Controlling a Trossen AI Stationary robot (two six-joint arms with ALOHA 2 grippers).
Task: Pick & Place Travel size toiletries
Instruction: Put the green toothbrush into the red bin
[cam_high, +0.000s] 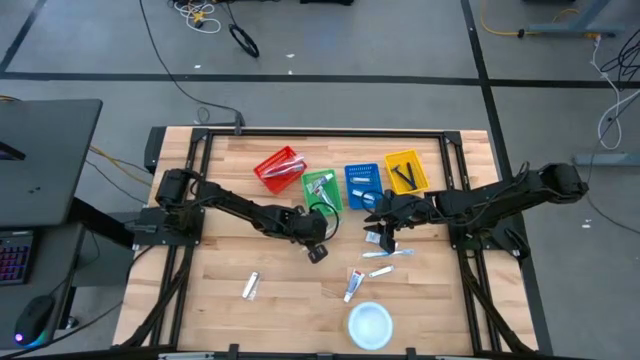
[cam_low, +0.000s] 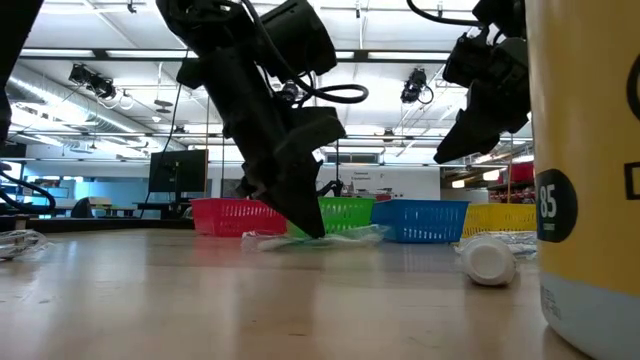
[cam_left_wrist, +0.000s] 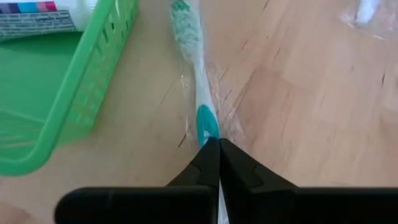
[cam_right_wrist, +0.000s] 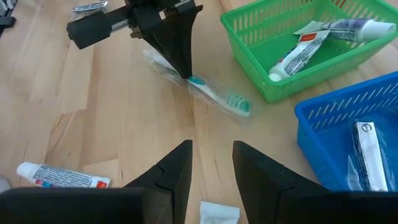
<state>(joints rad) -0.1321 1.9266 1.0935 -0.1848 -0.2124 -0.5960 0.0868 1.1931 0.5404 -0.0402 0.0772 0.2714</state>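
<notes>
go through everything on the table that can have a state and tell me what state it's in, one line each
left gripper: shut on the wrapped toothbrush, which lies flat on the table beside the green basket.
right gripper: open, empty, above a white packet.
green basket: upright, holding tubes.
blue basket: upright, holding wrapped items.
red basket: upright, holding an item.
yellow basket: upright, holding dark items.
tube: lying flat on the wood.

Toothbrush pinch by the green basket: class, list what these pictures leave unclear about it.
- Toothbrush handle end: left wrist view, hidden behind the shut left gripper.
- Yellow basket contents: high view, too small to name.
- Right side of the table: low view, blocked by a large yellow container.
</notes>
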